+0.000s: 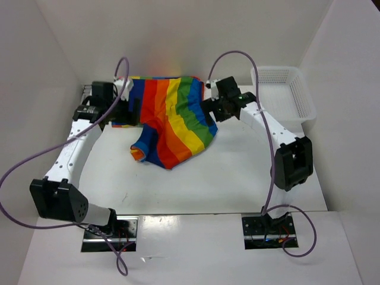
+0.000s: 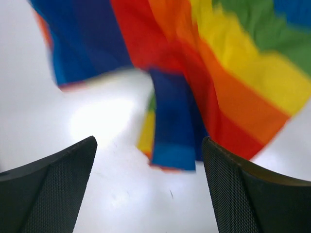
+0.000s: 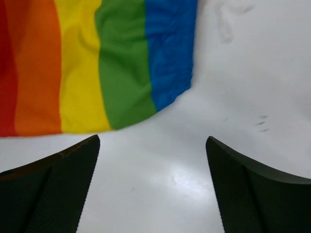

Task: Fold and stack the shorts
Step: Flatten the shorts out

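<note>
The rainbow-striped shorts (image 1: 172, 119) lie spread and partly folded at the back middle of the table, one leg bunched toward the front left. My left gripper (image 1: 127, 113) is at the shorts' left edge, open and empty; in its wrist view (image 2: 148, 194) the shorts (image 2: 194, 73) fill the upper part, blurred. My right gripper (image 1: 209, 110) is at the shorts' right edge, open and empty; its wrist view (image 3: 150, 194) shows the shorts' hem (image 3: 97, 73) just beyond the fingers. The drawstring is hidden.
A white plastic mesh basket (image 1: 285, 95) stands at the back right, beside the right arm. White walls close in the table at the back and both sides. The arms' purple cables loop above the table.
</note>
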You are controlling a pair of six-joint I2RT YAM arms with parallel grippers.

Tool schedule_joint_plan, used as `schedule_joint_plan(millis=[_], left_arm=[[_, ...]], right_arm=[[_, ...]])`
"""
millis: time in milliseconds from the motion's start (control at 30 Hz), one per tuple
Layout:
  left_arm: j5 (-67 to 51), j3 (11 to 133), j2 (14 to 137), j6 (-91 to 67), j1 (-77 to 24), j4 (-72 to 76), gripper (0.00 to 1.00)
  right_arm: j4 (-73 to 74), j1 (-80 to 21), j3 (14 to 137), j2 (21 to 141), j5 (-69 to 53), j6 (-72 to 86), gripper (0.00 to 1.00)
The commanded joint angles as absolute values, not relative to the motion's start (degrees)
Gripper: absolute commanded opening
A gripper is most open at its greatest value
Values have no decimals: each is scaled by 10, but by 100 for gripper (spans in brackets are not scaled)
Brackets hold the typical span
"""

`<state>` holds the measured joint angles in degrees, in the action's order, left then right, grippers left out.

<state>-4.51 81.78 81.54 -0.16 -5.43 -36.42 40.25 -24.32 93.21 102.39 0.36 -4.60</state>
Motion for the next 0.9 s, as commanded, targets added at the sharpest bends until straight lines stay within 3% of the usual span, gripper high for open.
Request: schedule_joint_plan(millis=[0, 33, 133, 400, 633, 667, 700, 767, 833, 867], left_arm=[[-123, 730, 842, 0, -54, -383, 95], [-121, 729, 850, 0, -54, -375, 99], [-137, 723, 864, 0, -47, -327, 99], [-143, 710, 931, 0, -33, -313, 99], [-191, 699, 962, 0, -33, -340, 86], [-205, 699, 968, 0, -33, -345, 82], [-205, 699, 968, 0, -33, -345, 72], [-205, 693, 968, 0, -33, -345, 60], [-211, 688, 968, 0, -33, -345, 43], [-218, 688, 968, 0, -33, -345, 32]], right_arm=[[372, -198, 859, 1012, -133, 10, 90], [353, -189, 847, 1021, -134, 38, 88], [323, -176, 846, 1051, -123, 59, 82], [251, -171, 862, 1145, -76, 100, 82], [240, -171, 890, 1202, -62, 127, 82], [240, -171, 898, 1208, -52, 136, 82], [240, -171, 898, 1214, -52, 136, 82], [235, -176, 913, 1230, -46, 136, 74], [235, -189, 913, 1238, -46, 136, 62], [235, -189, 913, 1244, -46, 141, 47]])
